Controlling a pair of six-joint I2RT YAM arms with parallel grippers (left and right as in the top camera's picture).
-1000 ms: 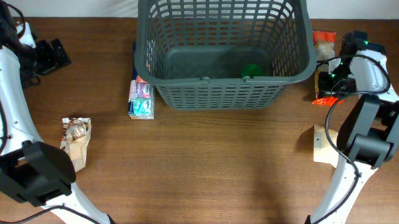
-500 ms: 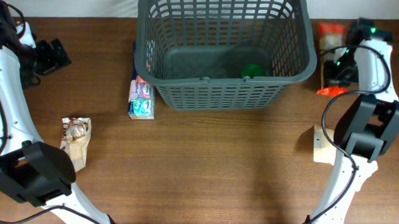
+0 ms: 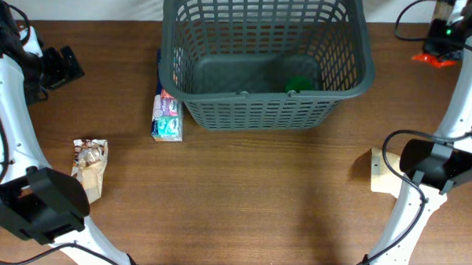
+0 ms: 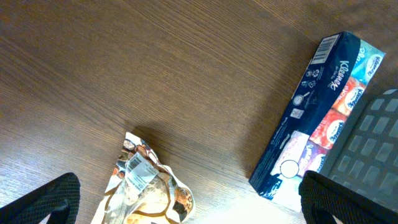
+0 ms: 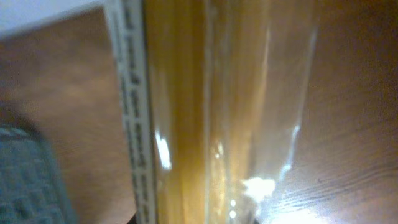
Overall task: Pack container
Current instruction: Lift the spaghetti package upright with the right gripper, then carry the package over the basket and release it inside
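- The right gripper is clamped on a clear packet with orange contents, near the far right corner of the table and apart from the container.
- The left gripper is spread wide and holds nothing, near the left edge.
- A Kleenex box lies just beside the container's left wall, with a snack bag nearer the front.
- Only the overhead view shows the green item inside the container.

Brn wood table, white strip at back.

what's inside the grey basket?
One green object near the front right corner of the basket; too small to identify. Visible floor otherwise bare. The front wall hides the strip behind it.
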